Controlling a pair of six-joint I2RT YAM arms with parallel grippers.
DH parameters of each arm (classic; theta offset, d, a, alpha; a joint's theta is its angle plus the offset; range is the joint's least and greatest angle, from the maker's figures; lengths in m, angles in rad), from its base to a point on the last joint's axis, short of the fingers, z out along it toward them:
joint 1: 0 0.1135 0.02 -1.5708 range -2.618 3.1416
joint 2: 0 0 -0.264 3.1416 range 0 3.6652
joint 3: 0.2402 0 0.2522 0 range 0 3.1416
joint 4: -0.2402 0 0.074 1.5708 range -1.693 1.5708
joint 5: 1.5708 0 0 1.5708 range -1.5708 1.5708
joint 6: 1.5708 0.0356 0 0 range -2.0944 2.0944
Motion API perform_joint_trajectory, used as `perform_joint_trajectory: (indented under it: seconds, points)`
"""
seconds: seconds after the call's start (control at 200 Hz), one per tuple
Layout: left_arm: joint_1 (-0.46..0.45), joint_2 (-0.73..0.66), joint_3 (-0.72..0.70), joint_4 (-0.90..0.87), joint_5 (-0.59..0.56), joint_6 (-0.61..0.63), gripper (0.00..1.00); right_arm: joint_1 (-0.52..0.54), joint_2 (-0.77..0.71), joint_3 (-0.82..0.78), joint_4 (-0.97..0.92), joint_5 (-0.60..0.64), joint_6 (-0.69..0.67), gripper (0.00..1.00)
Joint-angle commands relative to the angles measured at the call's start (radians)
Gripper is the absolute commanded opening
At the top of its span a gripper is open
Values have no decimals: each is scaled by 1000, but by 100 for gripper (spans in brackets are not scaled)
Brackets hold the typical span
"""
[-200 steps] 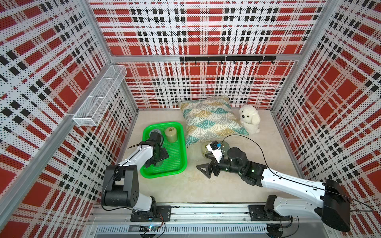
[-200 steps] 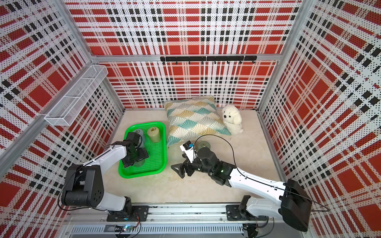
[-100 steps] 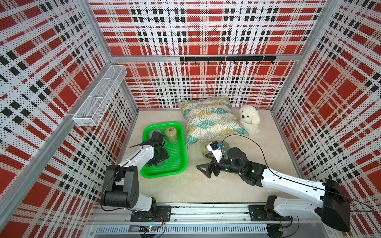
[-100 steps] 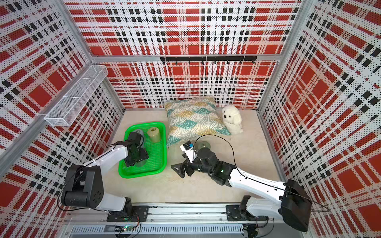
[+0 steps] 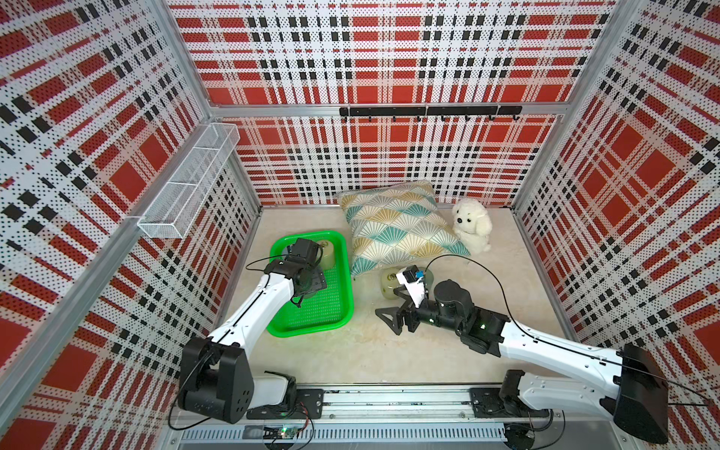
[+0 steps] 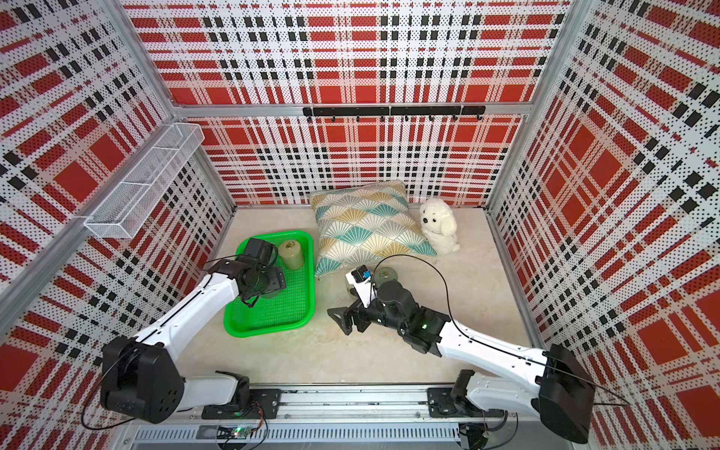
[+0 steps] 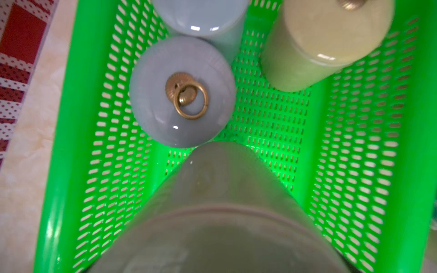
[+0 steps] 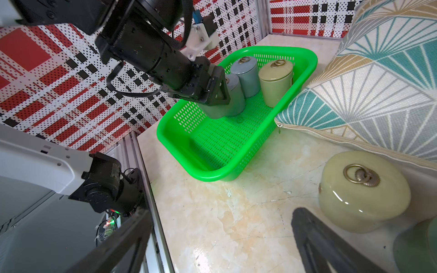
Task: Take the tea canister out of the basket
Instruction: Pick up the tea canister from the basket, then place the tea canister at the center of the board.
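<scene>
The green basket (image 5: 311, 329) (image 8: 224, 146) lies at the left of the table and holds several upright tea canisters. My left gripper (image 5: 310, 286) (image 8: 214, 94) reaches down into it, its fingers (image 8: 222, 93) astride a grey-green tea canister (image 7: 220, 212) (image 8: 221, 111) and shut on it. That canister is lifted clear of the basket's mesh floor. A grey canister with a brass ring lid (image 7: 182, 94) stands just behind it, and a pale green one (image 7: 331, 35) (image 5: 326, 253) at the far end. My right gripper (image 5: 391, 321) (image 8: 217, 248) hovers open and empty over bare table right of the basket.
Two more canisters, one pale green (image 8: 361, 193) (image 5: 389, 284) and one darker (image 6: 383, 274), stand on the table by the right wrist. A patterned pillow (image 5: 393, 230) and a white plush dog (image 5: 471, 226) lie at the back. A white wire rack (image 5: 187, 183) hangs on the left wall.
My left gripper has closed on the grey-green canister and risen with it. The right arm has not moved.
</scene>
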Motion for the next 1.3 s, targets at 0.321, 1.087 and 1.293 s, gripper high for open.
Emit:
perform_joint_trajectory:
  seconds: [0.321, 1.087, 1.293]
  points:
    - [-268, -10, 246, -77, -95, -63, 69, -13, -94, -26, -58, 152, 21, 100]
    - [-509, 270, 267, 80, -26, -110, 68, -104, -336, -132, -162, 259, 96, 100]
    - [-460, 307, 198, 149, 15, -100, 68, -105, -325, -133, -150, 253, 92, 100]
